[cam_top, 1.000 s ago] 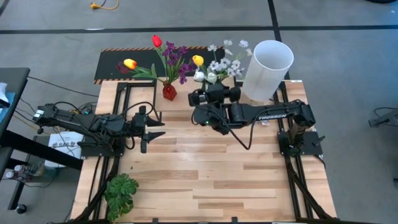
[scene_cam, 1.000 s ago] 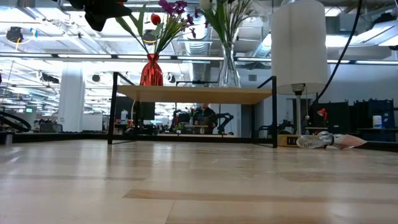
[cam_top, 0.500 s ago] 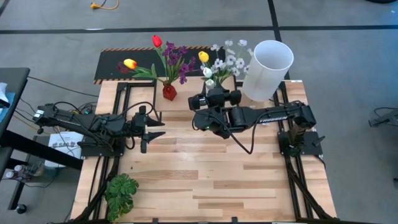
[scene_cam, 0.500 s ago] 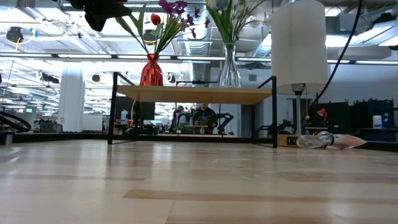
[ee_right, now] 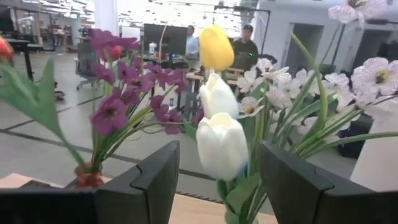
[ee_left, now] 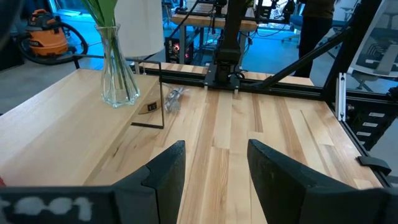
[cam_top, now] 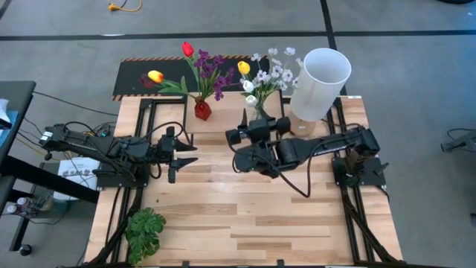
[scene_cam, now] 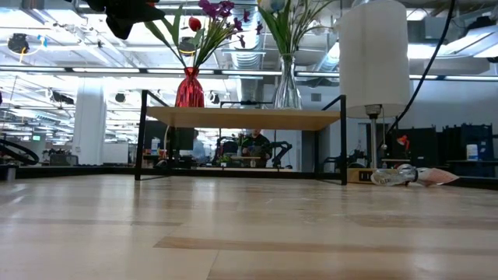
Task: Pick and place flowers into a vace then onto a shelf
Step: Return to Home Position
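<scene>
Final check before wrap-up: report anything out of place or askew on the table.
The red vase and clear vase stand upright on the shelf. Only oddity: a crumpled clear wrapper lies on the table by the white cylinder. The right gripper hovers open before the shelf; the left gripper waits open.

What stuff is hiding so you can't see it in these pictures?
Low view: the top edge cuts off most blooms over the clear vase.
Left wrist view, past the left pincer: that vase shows only stems, same reason.
Right wrist view: a finger of the right pincer half hides the red vase.
High view: the clear vase is partly hidden by the right gripper.
Low view: people beyond the shelf are too small.
</scene>
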